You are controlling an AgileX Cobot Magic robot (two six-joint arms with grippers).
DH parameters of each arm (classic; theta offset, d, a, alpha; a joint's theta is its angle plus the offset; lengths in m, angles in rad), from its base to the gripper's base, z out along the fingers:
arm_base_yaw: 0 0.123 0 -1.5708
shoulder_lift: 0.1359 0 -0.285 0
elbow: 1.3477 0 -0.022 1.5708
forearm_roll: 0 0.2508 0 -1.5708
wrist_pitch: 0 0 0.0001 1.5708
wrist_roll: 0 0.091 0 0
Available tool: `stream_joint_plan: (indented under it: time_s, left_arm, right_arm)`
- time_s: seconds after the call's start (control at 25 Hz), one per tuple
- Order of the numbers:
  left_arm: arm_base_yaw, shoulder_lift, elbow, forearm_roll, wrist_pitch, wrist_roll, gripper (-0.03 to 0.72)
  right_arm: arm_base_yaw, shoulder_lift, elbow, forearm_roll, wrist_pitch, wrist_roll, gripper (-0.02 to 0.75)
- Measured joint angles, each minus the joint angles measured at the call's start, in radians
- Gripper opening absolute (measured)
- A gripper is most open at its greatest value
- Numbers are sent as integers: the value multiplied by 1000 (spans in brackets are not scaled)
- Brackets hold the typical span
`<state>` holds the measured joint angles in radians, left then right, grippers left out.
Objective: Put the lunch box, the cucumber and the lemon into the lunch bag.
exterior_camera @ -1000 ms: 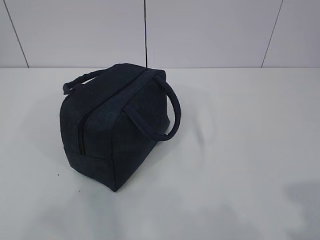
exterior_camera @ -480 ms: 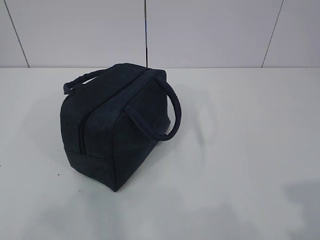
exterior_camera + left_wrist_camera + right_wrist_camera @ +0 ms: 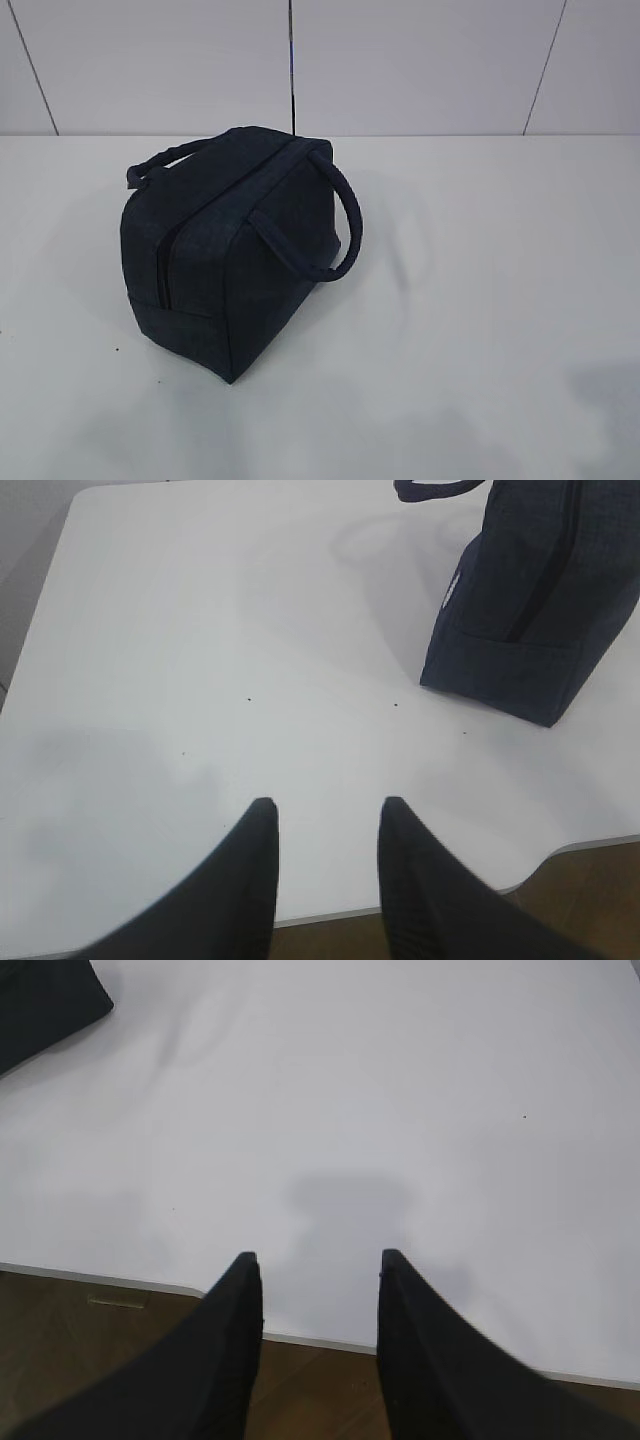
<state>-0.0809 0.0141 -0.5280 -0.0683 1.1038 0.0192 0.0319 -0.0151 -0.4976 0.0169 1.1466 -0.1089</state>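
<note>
One tabletop (image 3: 480, 330), white and broad, carries everything we can see. On it stands one lunch bag (image 3: 225, 260), dark navy, boxy, upright, with its zipper (image 3: 162, 265) drawn closed along the top and down the near end. We count two loop handles: one (image 3: 335, 215) arches over the right side, the other (image 3: 160, 160) shows at the far left. We can read no writing or brand on the bag; in the left wrist view only a sliver of something white (image 3: 452, 588) shows on its side panel, too little to make out.

Two grippers appear, each only in its own wrist view. Our left gripper (image 3: 326, 815) has its jaws parted and holds nothing; the bag (image 3: 530, 600) sits ahead of those jaws and off to their right, well apart from them. Our right gripper (image 3: 319, 1265) likewise has its jaws spread and bare, hanging over the near edge of the tabletop (image 3: 400, 1110), with a corner of the bag (image 3: 45, 1005) far ahead and to their left.
</note>
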Motion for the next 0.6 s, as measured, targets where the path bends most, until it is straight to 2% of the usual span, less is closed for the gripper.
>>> stream_joint_plan:
  time_s: [0.6]
  left_arm:
    - [0,0,0,0,0,0,244]
  right_arm:
    - [0,0,0,0,0,0,313]
